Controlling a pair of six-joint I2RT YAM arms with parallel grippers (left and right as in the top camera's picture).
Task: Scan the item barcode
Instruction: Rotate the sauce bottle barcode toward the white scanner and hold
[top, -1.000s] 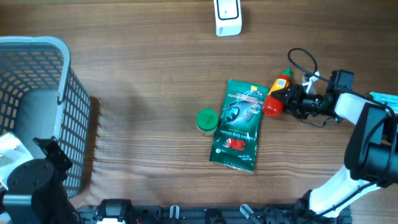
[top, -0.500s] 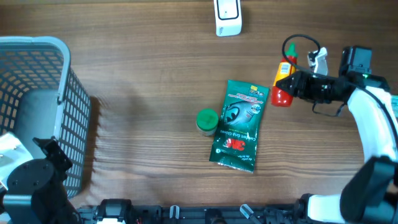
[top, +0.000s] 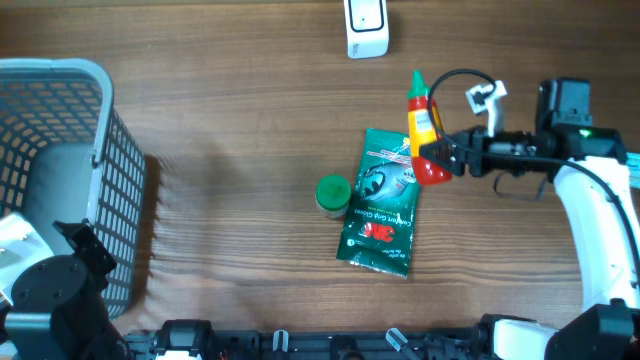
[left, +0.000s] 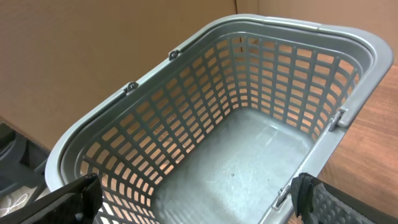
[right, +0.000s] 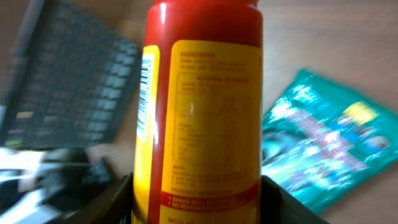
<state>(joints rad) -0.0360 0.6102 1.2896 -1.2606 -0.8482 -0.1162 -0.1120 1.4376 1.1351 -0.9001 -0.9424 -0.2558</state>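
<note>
**Surface stock: one sauce bottle in hand, four items at rest**

Item 1. Sauce bottle (top: 422, 128): red body, yellow label, green pointed cap. It is held at its red base end by the right pincer (top: 441, 158), with the cap pointing toward the far edge of the surface. From overhead its base overlaps the upper right corner of the green packet. In the right wrist view the bottle (right: 199, 106) fills the middle of the picture. The ingredients panel faces the camera and the barcode (right: 145, 93) runs down the label's left edge, seen at a steep angle.

Item 2. Right pincer (right: 199, 208): closed on the bottle, one dark finger (right: 115, 202) against each side of its lower part.

Item 3. Left pincer (left: 193, 190): spread wide and holding nothing, with both tips at the bottom corners of the left wrist view, above the grey basket (left: 249, 143).

Item 4. Green packet (top: 380, 200): lies flat on the wooden surface (top: 240, 130) near the middle, printed side up.

Item 5. Green-lidded jar (top: 332, 195): just beside the packet's left edge; contact cannot be told.

Item 6. White scanner (top: 366, 25): at the far edge, well apart from the bottle.

Item 7. Grey basket (top: 100, 130): at the left edge of the surface, with open lattice walls.
</note>
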